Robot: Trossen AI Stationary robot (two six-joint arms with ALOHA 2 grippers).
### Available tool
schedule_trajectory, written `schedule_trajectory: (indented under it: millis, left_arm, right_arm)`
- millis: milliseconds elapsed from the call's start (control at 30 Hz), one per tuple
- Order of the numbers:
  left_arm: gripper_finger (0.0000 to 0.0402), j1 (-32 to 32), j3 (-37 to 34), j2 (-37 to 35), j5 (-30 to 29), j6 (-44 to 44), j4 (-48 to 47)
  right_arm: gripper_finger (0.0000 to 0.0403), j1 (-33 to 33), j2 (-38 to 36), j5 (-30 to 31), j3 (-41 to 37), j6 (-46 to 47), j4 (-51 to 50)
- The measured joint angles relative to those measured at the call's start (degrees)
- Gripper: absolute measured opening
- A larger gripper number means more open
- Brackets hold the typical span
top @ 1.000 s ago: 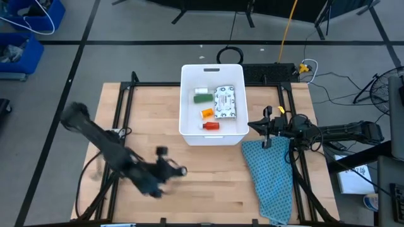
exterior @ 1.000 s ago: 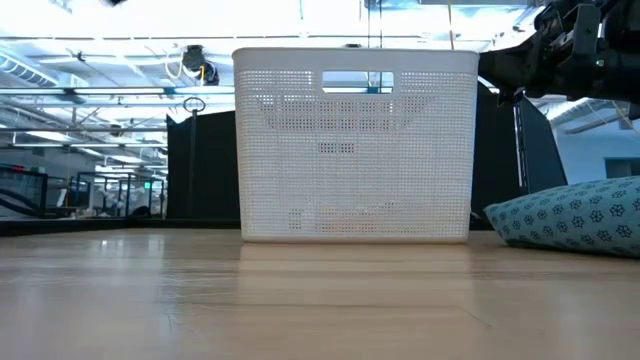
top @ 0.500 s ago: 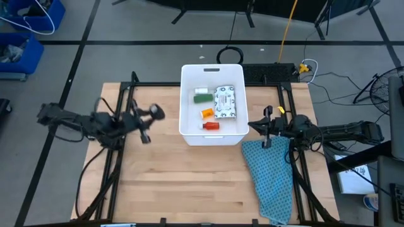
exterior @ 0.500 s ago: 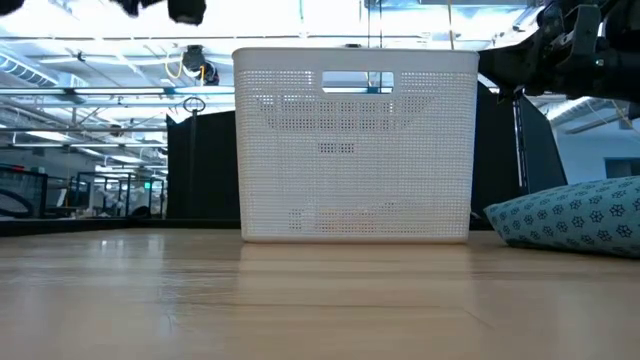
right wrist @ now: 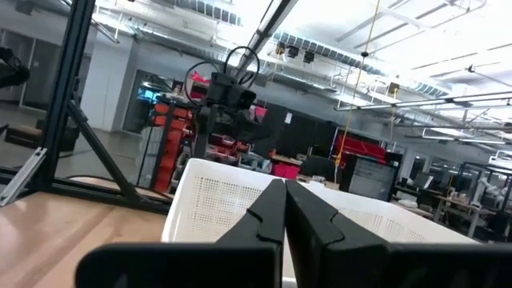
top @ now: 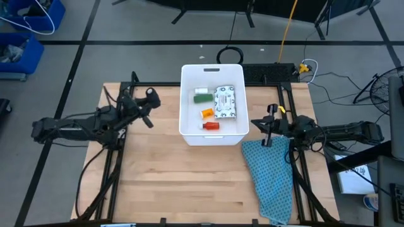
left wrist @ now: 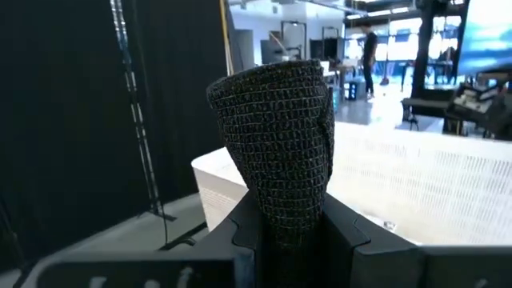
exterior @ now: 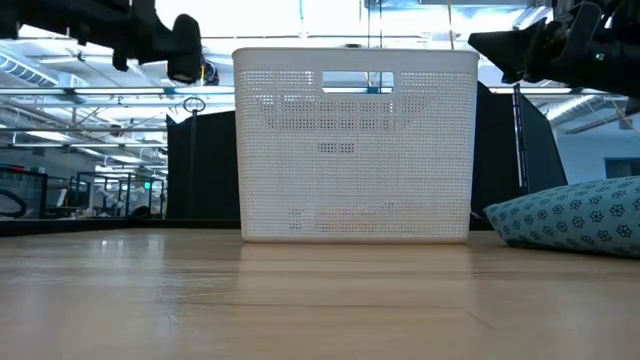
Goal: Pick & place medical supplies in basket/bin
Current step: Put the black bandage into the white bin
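My left gripper hovers level above the table, just left of the white basket, and is shut on a black oblong piece, a roll with a woven texture. The low view shows this piece high up beside the basket's wall. On the basket's floor lie a speckled white packet, a green box, an orange bottle and a red bottle. To the basket's right, my right gripper is shut and has nothing in it. My left gripper pinches the black piece's lower end between its two fingers. The fingers point level toward the basket from the table's left side. Most of the piece sticks out beyond the fingertips, lifted clear of the table.
A teal-blue patterned cloth lies on the right side of the table, partly under my right gripper. Black frame rails run along both table sides. The wooden top in front of the basket is bare.
My left gripper has carried the black piece from over the near-left part of the table toward the far edge. It has ended beside the basket's left wall. It has also turned from slanting to level. My right gripper has rolled a little in place.
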Motion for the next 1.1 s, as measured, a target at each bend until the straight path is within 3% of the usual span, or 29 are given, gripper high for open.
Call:
schedule_trajectory:
  millis: [200,333,467,633,767,900,1100]
  left_arm:
    - [0.0066,5.3,1.3,3.5,5.0,-0.2,0.2]
    - [0.0066,9.4,12.3,9.4,11.6,-0.7,-8.9]
    - [0.0066,12.9,31.9,22.2,15.8,3.7,-19.4]
    - [0.0066,17.0,57.2,42.8,28.1,7.7,-33.3]
    - [0.0066,17.7,72.6,60.2,32.1,11.2,-44.8]
    - [0.0066,17.6,81.3,73.3,34.5,13.7,-50.6]
    - [0.0066,17.7,84.8,84.6,42.8,19.5,-56.8]
  right_arm:
    - [0.0000,0.0,0.0,0.1,0.0,0.0,0.0]
    - [0.0000,0.0,0.0,0.1,0.0,1.2,0.0]
    - [0.0000,0.0,0.0,0.1,0.0,1.4,0.0]
    - [0.0000,0.0,0.0,0.2,0.0,0.1,0.4]
    - [0.0000,0.0,0.0,0.2,0.0,-0.6,0.8]
    - [0.0000,0.0,0.0,0.2,0.0,-0.8,0.8]
    - [0.0000,0.0,0.0,0.2,0.0,-0.7,-1.1]
